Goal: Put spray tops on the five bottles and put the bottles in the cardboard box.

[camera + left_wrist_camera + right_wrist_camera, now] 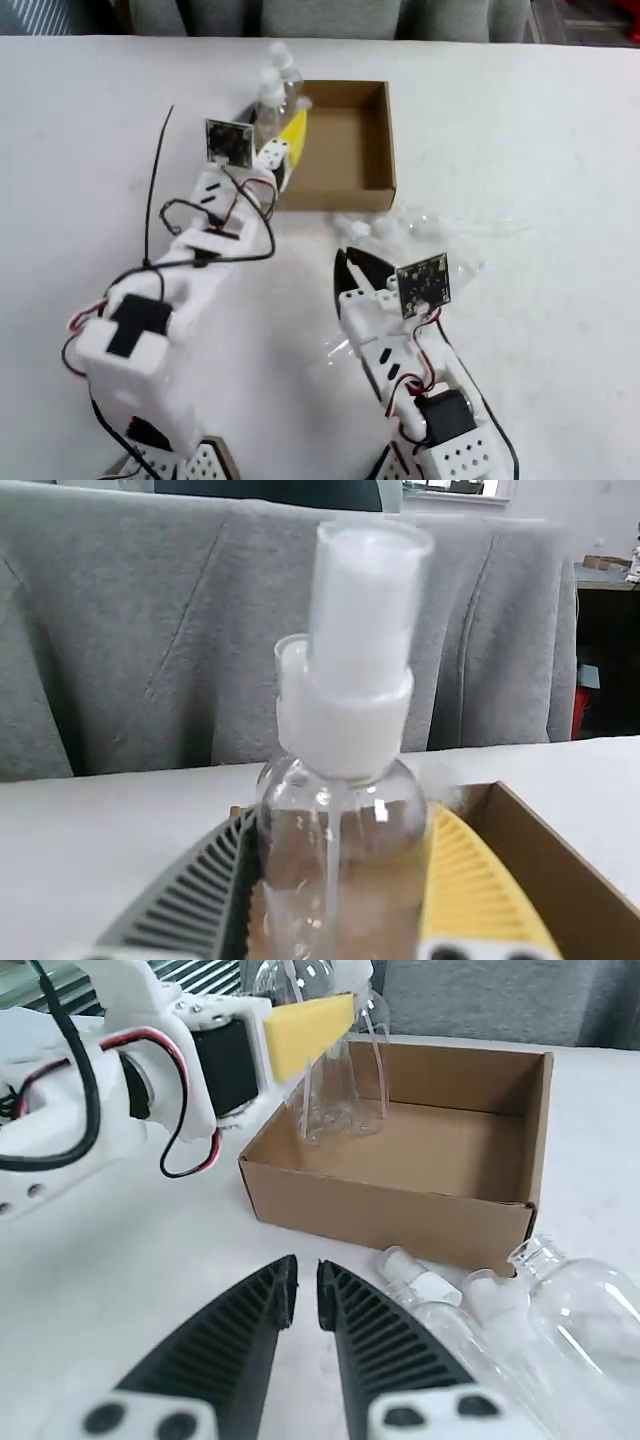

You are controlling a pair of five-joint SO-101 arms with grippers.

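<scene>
A clear bottle [340,840] with a white spray top [355,660] stands upright between the grey and yellow fingers of my left gripper [340,820], which is shut on it. In the high view this bottle [272,95] hangs over the left wall of the cardboard box [385,140]. The right wrist view shows its base [335,1100] just inside the box [400,1215]. My right gripper [305,1280] is slightly open and empty, low over the table in front of the box. Loose clear bottles [590,1310] lie just beyond it, one with a white top [415,1280].
The loose bottles [420,235] lie in a cluster between the box's front wall and my right gripper [345,265]. A black cable [152,190] runs along the left arm. Grey chair backs [150,630] stand behind the table's far edge.
</scene>
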